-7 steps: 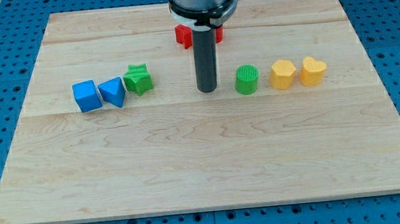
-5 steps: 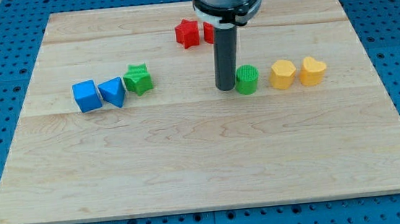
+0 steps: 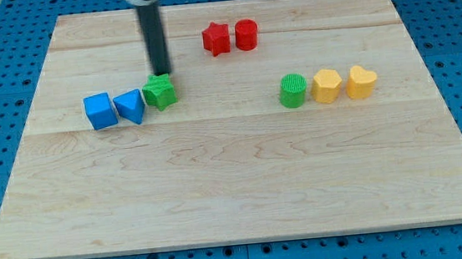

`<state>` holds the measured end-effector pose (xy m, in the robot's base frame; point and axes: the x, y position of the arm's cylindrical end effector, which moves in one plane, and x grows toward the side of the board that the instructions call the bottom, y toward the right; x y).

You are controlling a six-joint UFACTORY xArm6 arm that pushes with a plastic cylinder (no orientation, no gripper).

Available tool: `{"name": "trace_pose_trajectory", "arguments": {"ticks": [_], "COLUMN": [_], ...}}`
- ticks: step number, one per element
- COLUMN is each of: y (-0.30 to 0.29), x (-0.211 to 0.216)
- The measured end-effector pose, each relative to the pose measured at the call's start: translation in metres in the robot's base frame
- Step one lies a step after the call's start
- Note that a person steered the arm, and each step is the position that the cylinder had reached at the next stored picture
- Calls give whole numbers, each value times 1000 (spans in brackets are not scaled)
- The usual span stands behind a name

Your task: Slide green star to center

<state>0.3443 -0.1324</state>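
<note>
The green star (image 3: 160,92) lies on the wooden board (image 3: 235,179) at the view's left of middle, touching a blue triangular block (image 3: 131,106). A blue cube (image 3: 100,111) sits just left of that. My tip (image 3: 161,73) stands right at the star's upper edge, on its top side, touching or nearly touching it.
A red star (image 3: 216,38) and a red cylinder (image 3: 246,34) lie near the view's top middle. A green cylinder (image 3: 292,90), a yellow hexagonal block (image 3: 326,86) and a yellow heart-shaped block (image 3: 361,82) form a row at the right.
My tip has moved from beside the green cylinder far to the left, to the green star's upper edge. The green cylinder has shifted slightly right, against the yellow block.
</note>
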Motion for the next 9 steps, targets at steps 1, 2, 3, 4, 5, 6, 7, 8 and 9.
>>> {"name": "trace_pose_trajectory", "arguments": {"ticks": [1,2,3,4,5,6,7,8,9], "y": [-48,-38,-3,34,65,76,76,84,100], "x": [3,25,36,42,55,64,77,86,90]}}
